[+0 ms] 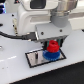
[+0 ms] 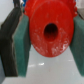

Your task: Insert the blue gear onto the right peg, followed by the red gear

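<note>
In the exterior view my gripper [image 1: 52,46] hangs over the black-framed grey plate [image 1: 35,59] and is shut on the red gear [image 1: 52,47]. The red gear sits directly above the blue gear [image 1: 50,55], which lies on the plate's half toward the exterior view's right. I cannot tell whether the two gears touch. In the wrist view the red gear [image 2: 49,31] fills the middle, its dark centre hole facing the camera, clamped between the teal finger pads [image 2: 22,42]. Only one peg is hidden.
The plate rests on a white table [image 1: 17,72]. A black cable [image 1: 12,35] runs across from the exterior view's left to the arm. The arm's white body fills the upper part of the view.
</note>
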Motion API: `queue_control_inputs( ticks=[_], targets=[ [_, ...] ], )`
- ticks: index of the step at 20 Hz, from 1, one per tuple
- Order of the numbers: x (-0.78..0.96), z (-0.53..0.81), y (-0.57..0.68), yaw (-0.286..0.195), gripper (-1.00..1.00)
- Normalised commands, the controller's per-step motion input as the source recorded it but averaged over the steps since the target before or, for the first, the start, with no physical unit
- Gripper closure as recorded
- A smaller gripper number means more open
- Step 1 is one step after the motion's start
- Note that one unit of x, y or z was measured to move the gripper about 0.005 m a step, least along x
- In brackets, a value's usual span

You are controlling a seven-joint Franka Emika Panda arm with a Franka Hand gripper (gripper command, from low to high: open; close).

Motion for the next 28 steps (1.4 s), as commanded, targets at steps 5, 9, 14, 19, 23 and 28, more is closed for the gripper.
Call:
queue_control_inputs(
  ticks=[5, 9, 14, 19, 23, 28],
  targets=[
    [0.18, 0.13, -0.09, 0.000, 1.00],
    [0.18, 0.00, -0.14, 0.000, 1.00],
    [0.13, -0.20, -0.16, 0.000, 1.00],
    [0.12, -0.13, -0.10, 0.000, 1.00],
    [0.07, -0.05, -0.02, 0.000, -1.00],
    [0.00, 0.13, 0.03, 0.000, -1.00]
  ],
)
